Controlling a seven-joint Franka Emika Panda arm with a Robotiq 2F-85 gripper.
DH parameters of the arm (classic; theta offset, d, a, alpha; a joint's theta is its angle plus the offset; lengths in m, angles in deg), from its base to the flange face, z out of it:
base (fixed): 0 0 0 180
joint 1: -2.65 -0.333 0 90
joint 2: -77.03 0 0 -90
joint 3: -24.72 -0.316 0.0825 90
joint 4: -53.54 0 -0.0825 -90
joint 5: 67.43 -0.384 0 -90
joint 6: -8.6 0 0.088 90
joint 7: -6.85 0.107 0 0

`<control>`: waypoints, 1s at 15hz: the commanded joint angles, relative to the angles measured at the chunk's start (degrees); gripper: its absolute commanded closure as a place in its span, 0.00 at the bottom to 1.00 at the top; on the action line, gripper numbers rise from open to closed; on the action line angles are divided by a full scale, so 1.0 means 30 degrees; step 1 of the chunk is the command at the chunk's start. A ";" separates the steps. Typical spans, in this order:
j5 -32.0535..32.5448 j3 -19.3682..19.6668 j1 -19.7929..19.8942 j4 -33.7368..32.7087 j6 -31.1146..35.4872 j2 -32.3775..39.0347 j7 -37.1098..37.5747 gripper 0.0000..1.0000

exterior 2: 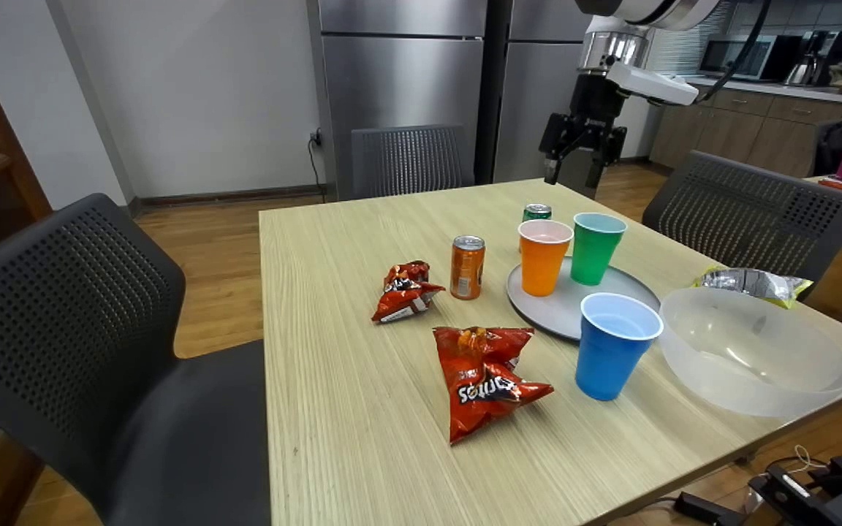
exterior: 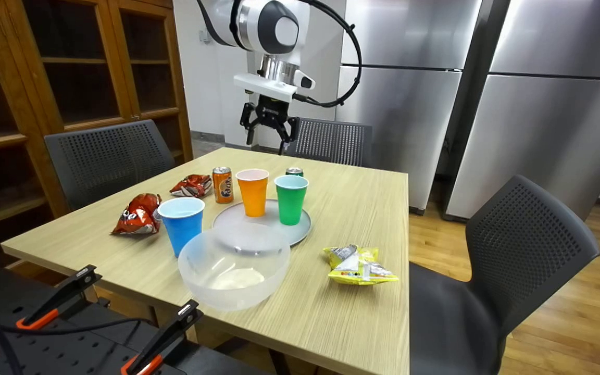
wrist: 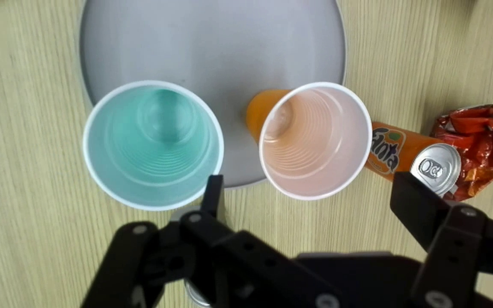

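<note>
My gripper (exterior: 266,141) is open and empty, above the table in both exterior views (exterior 2: 573,177). In the wrist view its fingers (wrist: 306,184) are wide apart, with table surface between them. Just ahead of them are an upright orange cup (wrist: 315,141) and an upright green cup (wrist: 153,145) on a round grey plate (wrist: 212,42). The left finger overlaps the green cup's rim in that view; I cannot see contact. An orange Fanta can (wrist: 387,147) stands by the right finger. A green can (exterior 2: 536,212) stands behind the cups, mostly hidden by the left finger in the wrist view.
A blue cup (exterior: 181,226) and a clear bowl (exterior: 235,298) stand near the table edge opposite the arm. Two red chip bags (exterior 2: 483,380) (exterior 2: 406,292) lie beside the Fanta can. A yellow bag (exterior: 360,268) lies near the bowl. Dark chairs (exterior: 529,255) surround the table.
</note>
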 commanded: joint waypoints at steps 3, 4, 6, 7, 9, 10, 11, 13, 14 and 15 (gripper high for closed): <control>-0.0269 0.0279 0.1297 0.0953 -0.2104 -0.1610 -0.1793 0.00; -0.0262 0.0450 0.1505 0.1033 -0.2302 -0.1742 -0.1968 0.00; -0.0034 0.0841 0.1766 0.1159 -0.2653 -0.1929 -0.2141 0.00; 0.0122 0.1081 0.1898 0.1238 -0.2771 -0.1970 -0.2232 0.00; 0.0435 0.1586 0.2074 0.1380 -0.2905 -0.1981 -0.2149 0.00; 0.0538 0.1818 0.2156 0.1401 -0.2963 -0.1927 -0.2039 0.00; 0.0607 0.2015 0.2267 0.1386 -0.3043 -0.1825 -0.1961 0.00; 0.0724 0.2398 0.2443 0.1356 -0.3199 -0.1635 -0.1746 0.00; 0.0835 0.2615 0.2518 0.1370 -0.3219 -0.1540 -0.1639 0.00; 0.1000 0.2809 0.2554 0.1367 -0.3319 -0.1475 -0.1549 0.00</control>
